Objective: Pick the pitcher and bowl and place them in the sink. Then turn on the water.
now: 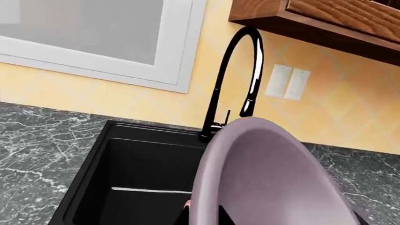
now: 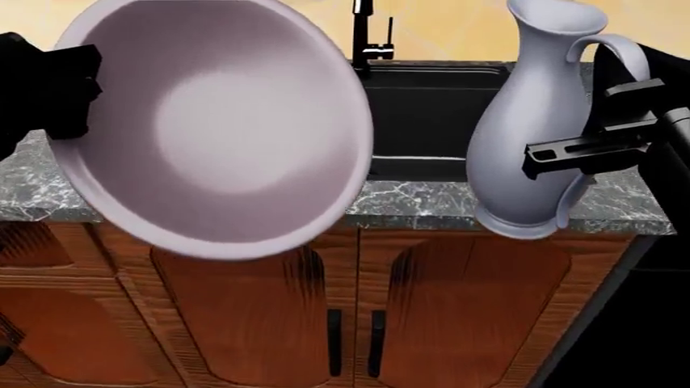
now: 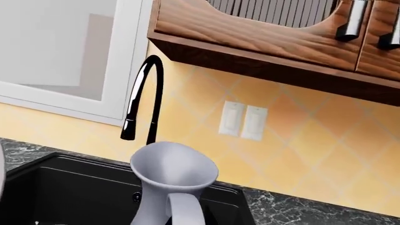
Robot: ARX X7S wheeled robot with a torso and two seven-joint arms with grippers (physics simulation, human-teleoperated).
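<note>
We hold the bowl [image 2: 210, 129] aloft in our left gripper [image 2: 48, 89], clamped on its rim | right gripper [image 2: 603, 145] closed on the pitcher [image 2: 534, 129] (upright) | both hang before the sink [image 2: 431, 105], faucet [image 1: 240, 79] behind

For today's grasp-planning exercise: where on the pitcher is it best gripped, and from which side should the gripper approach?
Grip the pitcher at its looped handle or narrow neck, coming in level from the handle side, the robot's right. It stands upright, the belly looks too wide and rounded for a secure pinch, and the handle faces that way. The right gripper already appears to hold it there.
</note>
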